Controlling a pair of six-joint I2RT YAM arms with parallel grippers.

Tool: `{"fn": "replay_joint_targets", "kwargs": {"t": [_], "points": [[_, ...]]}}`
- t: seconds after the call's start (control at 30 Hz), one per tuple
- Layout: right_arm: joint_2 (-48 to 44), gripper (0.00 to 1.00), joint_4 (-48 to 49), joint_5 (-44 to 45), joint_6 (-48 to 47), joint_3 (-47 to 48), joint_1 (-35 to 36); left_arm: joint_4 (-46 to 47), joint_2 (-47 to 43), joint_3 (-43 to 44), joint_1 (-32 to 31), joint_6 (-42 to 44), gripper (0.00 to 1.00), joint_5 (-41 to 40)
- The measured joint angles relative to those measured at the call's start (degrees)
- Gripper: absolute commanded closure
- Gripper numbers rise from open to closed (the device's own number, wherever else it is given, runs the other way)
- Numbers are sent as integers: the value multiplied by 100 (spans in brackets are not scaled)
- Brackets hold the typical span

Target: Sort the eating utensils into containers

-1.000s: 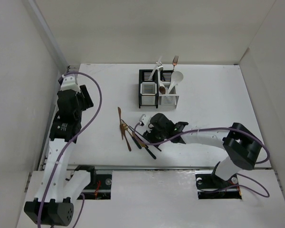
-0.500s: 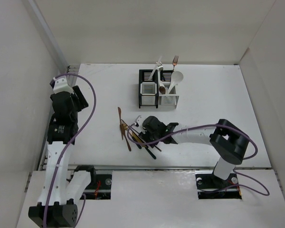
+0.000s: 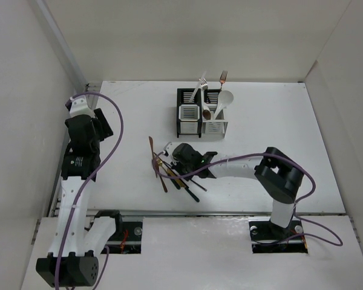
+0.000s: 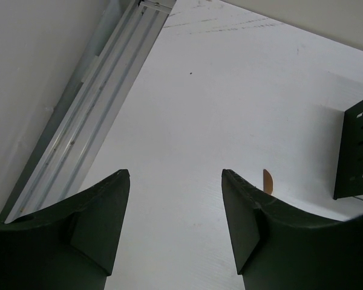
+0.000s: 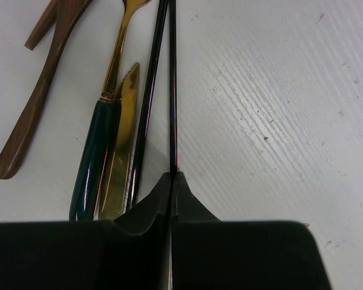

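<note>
Cutlery (image 3: 172, 174) is seen from above, heaped loosely mid-worktop (image 3: 278, 133), nearer the near edge than the far one. The containers (image 3: 202, 116) are set by the far edge, well apart from the heap, with forks and a white soup spoon (image 3: 225, 99) already stood in them. The right gripper (image 3: 180, 152) is lowered onto the far side of the heap.

From the left wrist, the left gripper (image 4: 175, 175) is shown spread wide with nothing between its fingers, held over bare surface by the left edge. Only the tip of a brown utensil (image 4: 267, 179) and a corner of the containers are caught at the right.

From the right wrist, the fingers are seen pressed together partway along a black chopstick (image 5: 172, 90). A second black chopstick (image 5: 150, 109) lies just beside it, then a green-handled gold piece (image 5: 94, 163) and a brown spoon (image 5: 30, 121).

The step in hand is judged to be the picking of one chopstick. A clean lift is called for next, so that the neighbour is not dragged along, then a carry to the far edge and an upright drop into a free slot.
</note>
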Motion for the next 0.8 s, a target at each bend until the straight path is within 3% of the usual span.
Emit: {"fn": "replay_joint_targets", "kwargs": {"t": [0.33,0.5,0.67,0.8], "points": [[-269,100,-127,356,114,-216,26,83,111,4,0,162,41,79],[-1073,100,-422,599,133,-234,24,247,138,4,0,219,41,114],[-1746,100,-251,778,-4,551,-57,402,352,4,-2,236,41,181],[-1757,100,540,627,-160,1368,-551,509,719,85,0,308,41,229]]}}
